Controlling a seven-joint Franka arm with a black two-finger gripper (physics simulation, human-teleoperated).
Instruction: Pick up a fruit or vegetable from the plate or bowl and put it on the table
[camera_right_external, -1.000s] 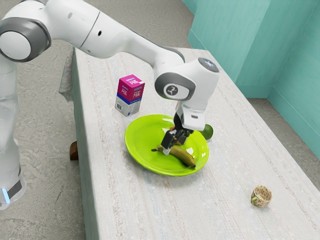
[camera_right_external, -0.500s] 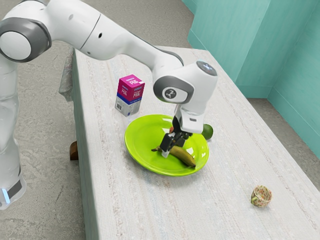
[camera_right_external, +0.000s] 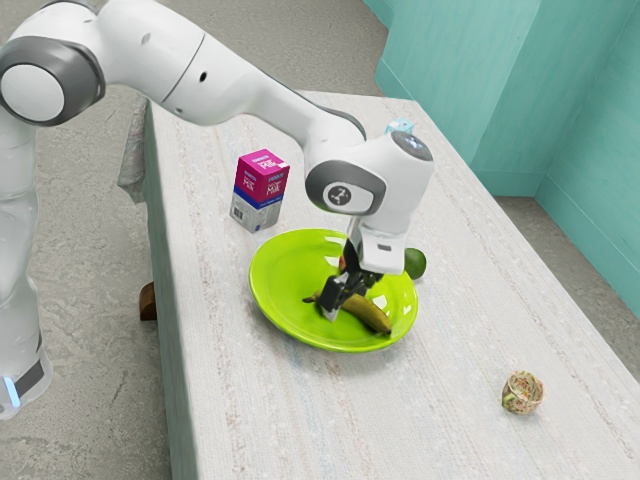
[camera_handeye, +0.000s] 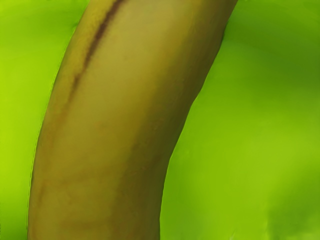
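My gripper (camera_right_external: 343, 298) is down inside the green plate (camera_right_external: 282, 310), at the banana (camera_right_external: 370, 315). It covers part of the banana toward the stem end; the other end lies bare in the plate. Close under my hand in the wrist view, the banana (camera_handeye: 112, 120) runs across the green plate (camera_handeye: 240, 130). A bit of something red (camera_right_external: 342, 262) peeks out beside the gripper, mostly hidden by it. A round dark green fruit (camera_right_external: 415, 264) is at the plate's far edge.
A pink and white milk carton (camera_right_external: 261, 190) stands on the tablecloth (camera_right_external: 420, 400) behind the plate. Toward the exterior view's lower right is a small speckled cup-like object (camera_right_external: 522, 392). Something light blue (camera_right_external: 400, 126) pokes out behind the arm.
My hand has moved slightly down and toward the exterior view's left, staying at the banana. The light blue object behind the arm has come into sight. The banana's position looks unchanged.
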